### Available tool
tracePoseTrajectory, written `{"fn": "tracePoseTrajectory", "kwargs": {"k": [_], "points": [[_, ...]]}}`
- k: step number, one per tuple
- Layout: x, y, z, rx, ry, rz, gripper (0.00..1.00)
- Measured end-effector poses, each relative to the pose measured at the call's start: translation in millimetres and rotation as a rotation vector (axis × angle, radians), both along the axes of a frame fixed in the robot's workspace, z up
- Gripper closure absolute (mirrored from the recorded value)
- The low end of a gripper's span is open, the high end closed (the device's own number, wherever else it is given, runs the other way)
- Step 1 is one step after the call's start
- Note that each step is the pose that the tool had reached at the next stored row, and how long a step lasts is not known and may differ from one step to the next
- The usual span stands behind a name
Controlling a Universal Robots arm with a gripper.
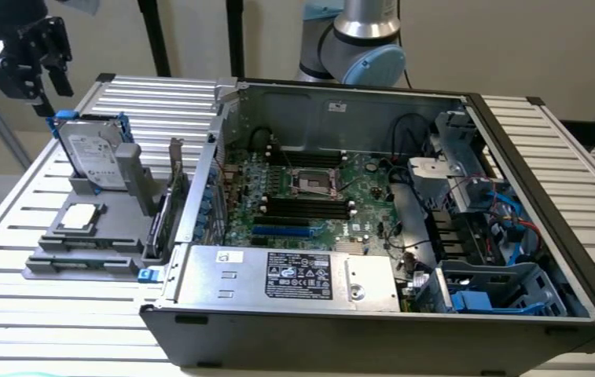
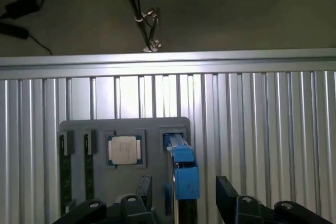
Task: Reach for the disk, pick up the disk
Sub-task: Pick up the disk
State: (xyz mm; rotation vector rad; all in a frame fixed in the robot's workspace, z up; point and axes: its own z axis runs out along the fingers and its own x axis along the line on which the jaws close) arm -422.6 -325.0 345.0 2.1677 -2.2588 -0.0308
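A: Hand?
B: Wide open, holding nothing. It hangs above the disk, not touching.
A: Wrist view?
B: Fingers spread, with the disk's blue edge between them, clear of both.
A: Where's the disk?
B: Upright on edge at the far end of the holder, on the exterior view's left of the table.
A: Around it?
B: Chip lies flat in the holder, nearer. Open case is just right of the holder, with the arm behind it.
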Motion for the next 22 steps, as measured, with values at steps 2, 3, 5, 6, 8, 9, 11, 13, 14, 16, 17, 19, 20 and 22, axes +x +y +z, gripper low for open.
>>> {"fn": "tracePoseTrajectory", "kwargs": {"k": [2,3,5,6,8,9,11,13,14,16,17,19,20,22], "points": [[0.6,0.1,-3.6,0.0000,-0.0002,0.000,0.40],[0.9,0.1,-5.4,0.0000,-0.0001,0.000,0.40],[1.6,0.2,-9.0,-0.0001,0.0001,0.000,0.40],[1.9,0.2,-10.8,0.0000,0.0000,0.000,0.40],[2.0,0.6,-14.6,0.0000,0.0000,0.000,0.40],[2.0,1.0,-16.3,0.0000,0.0000,0.000,0.40],[2.0,2.3,-20.0,0.0000,0.0000,0.000,0.40],[2.0,3.6,-23.7,0.0000,0.0000,0.000,0.40],[2.0,4.3,-25.5,0.0000,-0.0001,0.000,0.40],[2.0,6.1,-30.9,0.0000,0.0000,0.000,0.40],[2.0,6.3,-32.7,0.0000,-0.0001,0.000,0.40],[2.0,6.3,-36.3,0.0000,-0.0001,0.000,0.40],[1.8,6.4,-38.1,0.0000,-0.0001,0.000,0.40],[1.1,6.4,-41.8,0.0000,-0.0001,0.000,0.40]]}}
